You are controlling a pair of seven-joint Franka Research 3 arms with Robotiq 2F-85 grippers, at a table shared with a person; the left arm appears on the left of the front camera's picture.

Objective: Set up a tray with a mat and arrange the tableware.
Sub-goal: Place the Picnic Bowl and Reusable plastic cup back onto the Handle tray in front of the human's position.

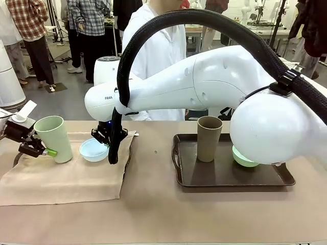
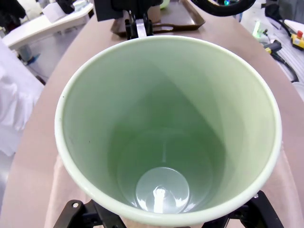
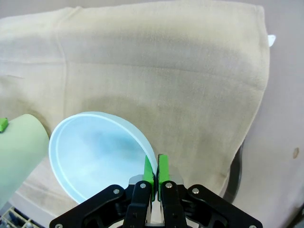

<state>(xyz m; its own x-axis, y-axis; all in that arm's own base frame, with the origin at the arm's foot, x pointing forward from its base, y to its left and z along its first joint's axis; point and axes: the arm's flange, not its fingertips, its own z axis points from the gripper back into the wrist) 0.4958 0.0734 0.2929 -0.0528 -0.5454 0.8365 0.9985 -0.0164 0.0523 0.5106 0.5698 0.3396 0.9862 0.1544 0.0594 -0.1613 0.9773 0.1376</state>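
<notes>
- Pads of the right gripper [image 3: 156, 167] are pressed together on the near rim of the small round light blue matte bowl [image 3: 95, 152], which sits on the beige cloth mat [image 3: 166, 71].
- The bowl looks light, stiff and smooth, so a thin rim pinch may pivot.
- The left gripper [image 1: 49, 151] clamps the tall tapered pale green cup [image 1: 53, 135] low on its wall, tilted over the mat; the taper could slip.

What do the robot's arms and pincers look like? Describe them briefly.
The right arm is glossy white with rounded joints, dark "FRA" lettering and a black ribbed hose strapped along it. The right pincer and left pincer are black, with bolted linkages and green pads.
</notes>
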